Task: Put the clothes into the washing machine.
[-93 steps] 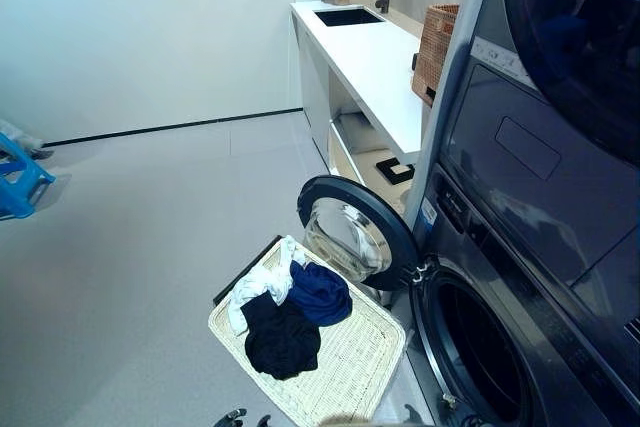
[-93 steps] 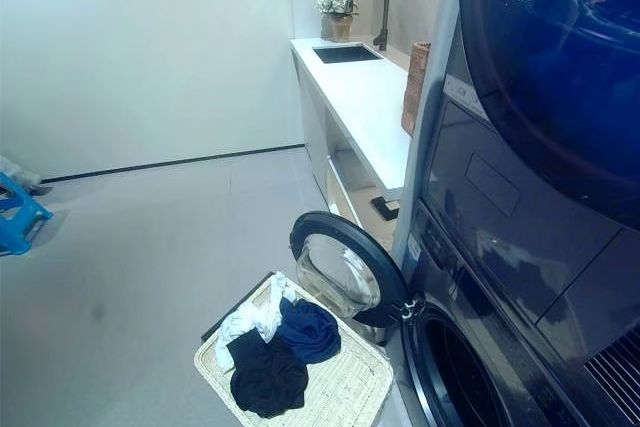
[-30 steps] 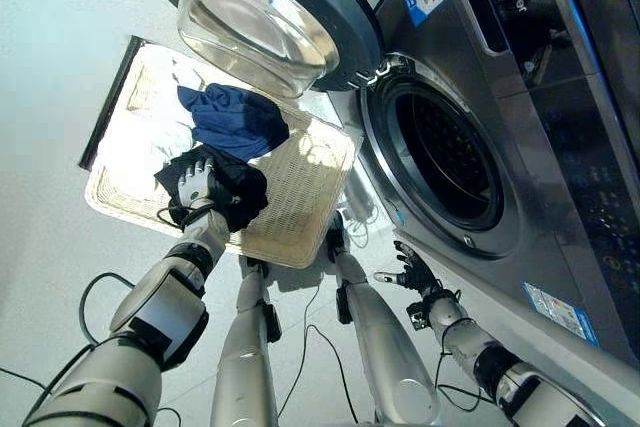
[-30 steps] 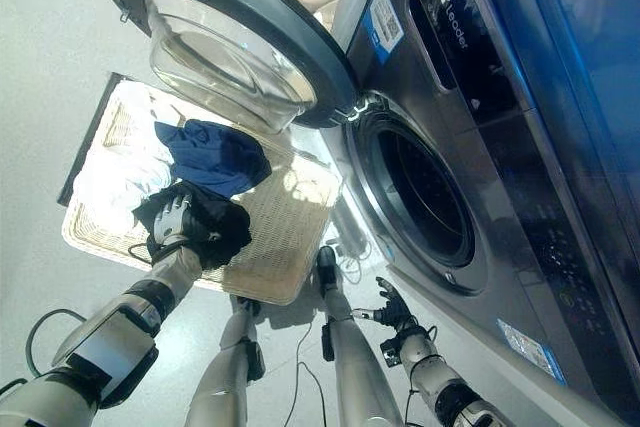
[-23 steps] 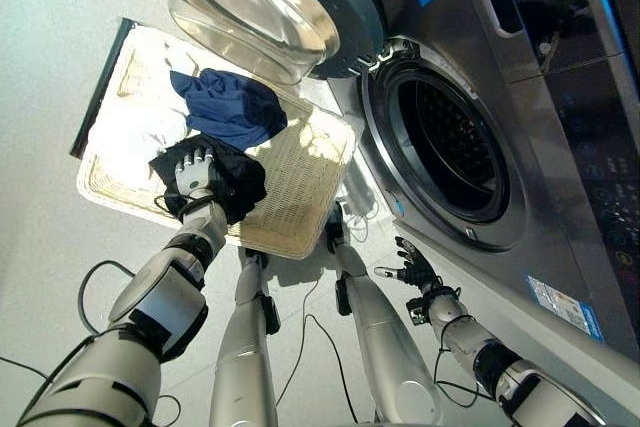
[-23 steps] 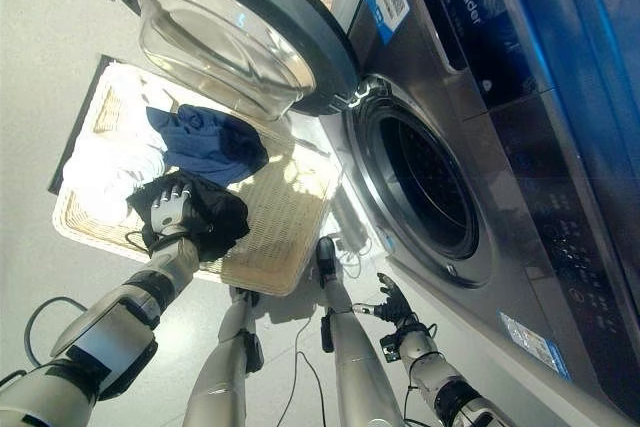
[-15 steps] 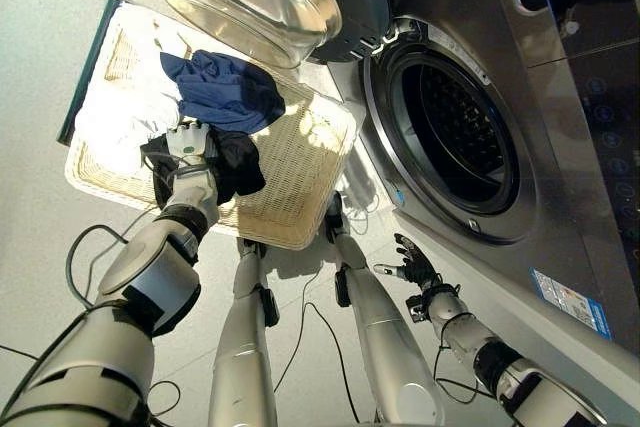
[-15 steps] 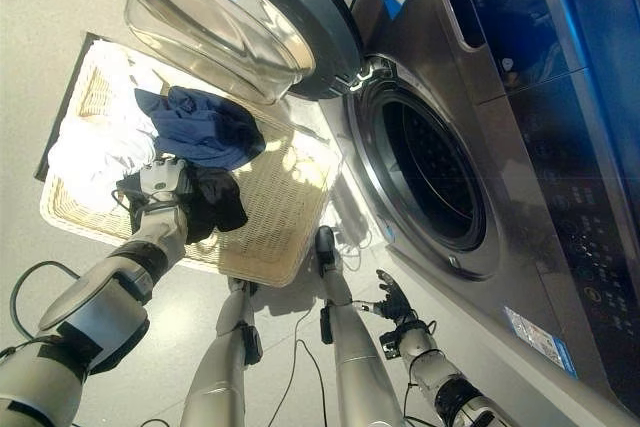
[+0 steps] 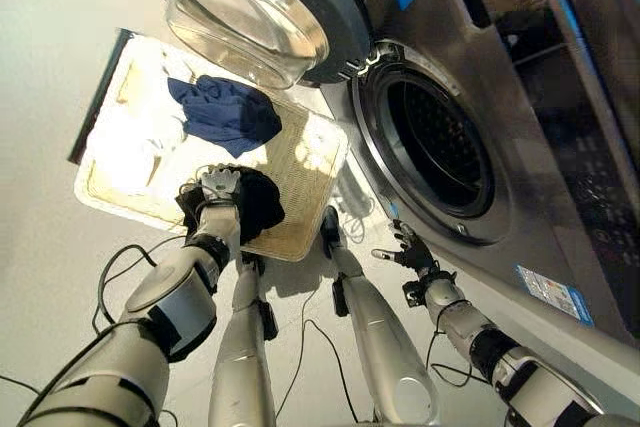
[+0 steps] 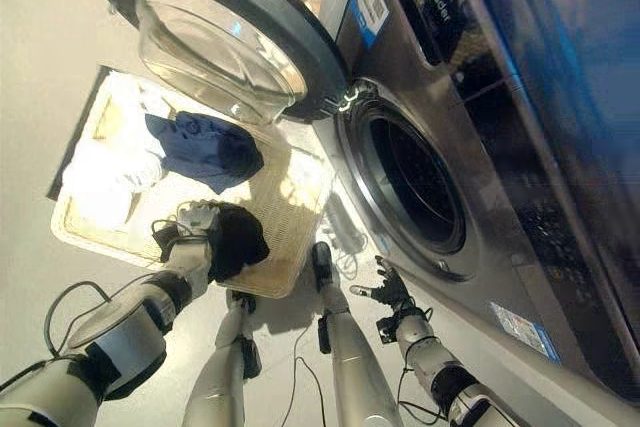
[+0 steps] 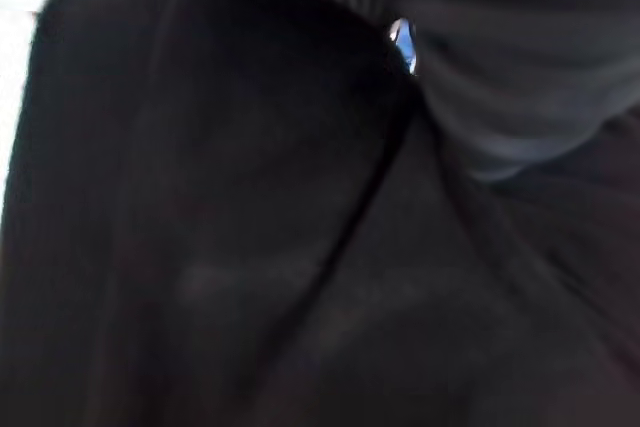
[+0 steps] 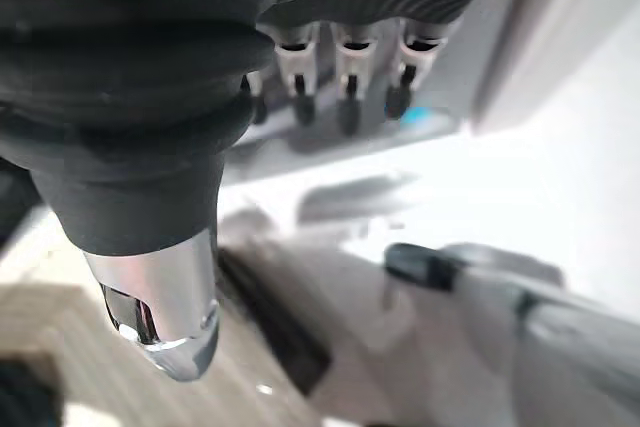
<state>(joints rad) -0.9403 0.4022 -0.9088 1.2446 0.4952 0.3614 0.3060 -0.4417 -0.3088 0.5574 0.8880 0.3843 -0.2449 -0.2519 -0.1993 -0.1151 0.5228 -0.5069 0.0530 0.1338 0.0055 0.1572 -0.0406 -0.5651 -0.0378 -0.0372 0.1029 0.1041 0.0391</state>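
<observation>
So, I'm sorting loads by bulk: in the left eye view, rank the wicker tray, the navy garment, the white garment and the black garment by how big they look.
1. Wicker tray, clearly largest.
2. Navy garment and the black garment in the left hand look alike; the black one is bunched and nearer the camera, so no ranking.
The white garment is washed out by glare; its extent cannot be told.

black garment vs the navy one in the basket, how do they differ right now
The black garment is bunched in the left hand, near the wicker basket's front edge; the navy garment lies loose and untouched further back. The black one is balled up, the navy one spread flatter. Both are dark cloth, neither yet in the washing machine.
</observation>
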